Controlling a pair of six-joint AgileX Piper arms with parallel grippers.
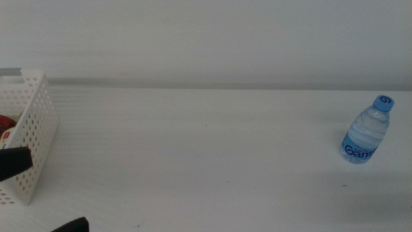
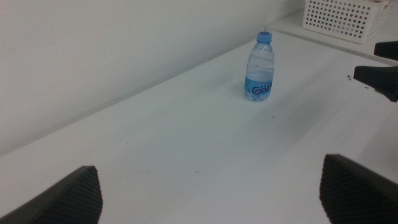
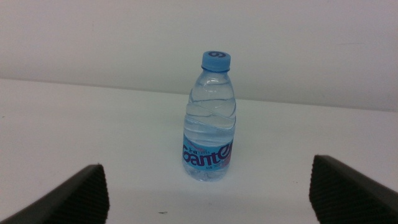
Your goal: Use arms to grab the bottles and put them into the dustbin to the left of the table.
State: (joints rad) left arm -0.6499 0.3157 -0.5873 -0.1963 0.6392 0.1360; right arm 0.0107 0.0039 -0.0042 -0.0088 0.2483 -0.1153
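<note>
The small clear water bottle [image 1: 365, 132] with a blue cap stands upright on the white table [image 1: 206, 154] at the right. It also shows in the left wrist view [image 2: 260, 68] and, close up, in the right wrist view [image 3: 210, 118]. The white perforated dustbin [image 1: 35, 129] stands at the table's left edge, and something red [image 1: 4, 121] shows inside it at the picture's edge. My left gripper [image 1: 42, 193] [image 2: 210, 168] is open and empty just in front of the dustbin. My right gripper [image 3: 206, 165] is open and empty, facing the bottle from a short distance. It is out of the middle view.
A plain white wall runs behind the table. In the left wrist view another white perforated basket [image 2: 339, 18] stands far beyond the bottle, with the other gripper's dark jaws near it at the picture's edge. Bare tabletop lies between dustbin and bottle.
</note>
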